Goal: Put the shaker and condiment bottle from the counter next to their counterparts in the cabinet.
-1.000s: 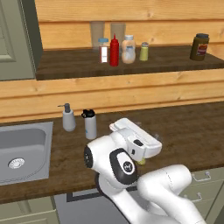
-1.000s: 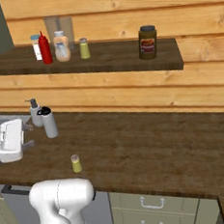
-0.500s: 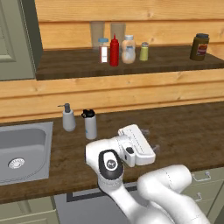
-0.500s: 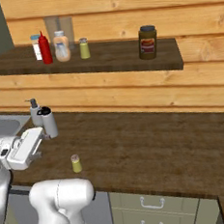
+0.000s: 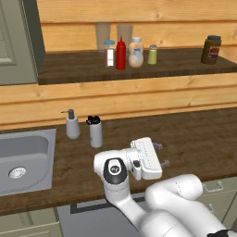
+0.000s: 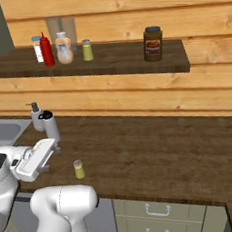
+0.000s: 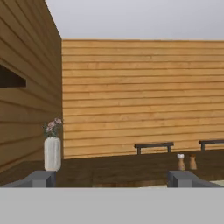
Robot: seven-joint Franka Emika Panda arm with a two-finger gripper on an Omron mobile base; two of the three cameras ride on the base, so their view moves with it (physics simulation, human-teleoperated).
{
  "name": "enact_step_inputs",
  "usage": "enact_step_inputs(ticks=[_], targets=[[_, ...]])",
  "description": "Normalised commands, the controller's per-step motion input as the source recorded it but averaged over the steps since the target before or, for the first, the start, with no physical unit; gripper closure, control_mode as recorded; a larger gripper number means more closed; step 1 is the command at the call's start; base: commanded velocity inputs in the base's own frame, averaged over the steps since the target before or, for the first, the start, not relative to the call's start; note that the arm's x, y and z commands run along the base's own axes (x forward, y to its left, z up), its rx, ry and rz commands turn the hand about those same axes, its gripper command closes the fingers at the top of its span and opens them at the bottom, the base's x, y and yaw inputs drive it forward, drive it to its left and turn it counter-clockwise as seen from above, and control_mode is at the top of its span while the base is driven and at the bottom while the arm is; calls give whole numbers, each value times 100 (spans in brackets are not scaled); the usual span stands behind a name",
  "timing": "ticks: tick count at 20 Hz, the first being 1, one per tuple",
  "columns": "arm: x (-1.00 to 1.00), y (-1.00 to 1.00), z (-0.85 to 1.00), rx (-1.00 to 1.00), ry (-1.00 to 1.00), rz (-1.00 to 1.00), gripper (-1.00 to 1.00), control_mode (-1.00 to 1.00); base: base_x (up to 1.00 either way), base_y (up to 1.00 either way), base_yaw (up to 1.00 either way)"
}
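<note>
One shaker stands alone on the counter, near its front edge; the condiment bottle already sits on the cabinet shelf beside its counterparts. Step judged: approach to the shaker. Next move: swing the gripper down over it. Arm folded low, hand level, jaws spread wide, holding nothing.
</note>
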Motion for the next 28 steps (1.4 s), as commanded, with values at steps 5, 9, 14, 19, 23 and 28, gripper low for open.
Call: enact_step_inputs(ticks=[5, 9, 14, 19, 23, 28], targets=[[36, -29, -47, 0, -2, 0, -100, -100, 0, 0, 0], [22, -21, -37, 1, 3, 2, -100, -100, 0, 0, 0], [0, 37, -16, 0, 9, 0, -100, -100, 0, 0, 0], [9, 17, -9, 0, 4, 1, -100, -100, 0, 0, 0], [36, 0, -10, 0, 4, 9, -100, -100, 0, 0, 0], [39, 0, -15, 0, 4, 11, -100, -100, 0, 0, 0]])
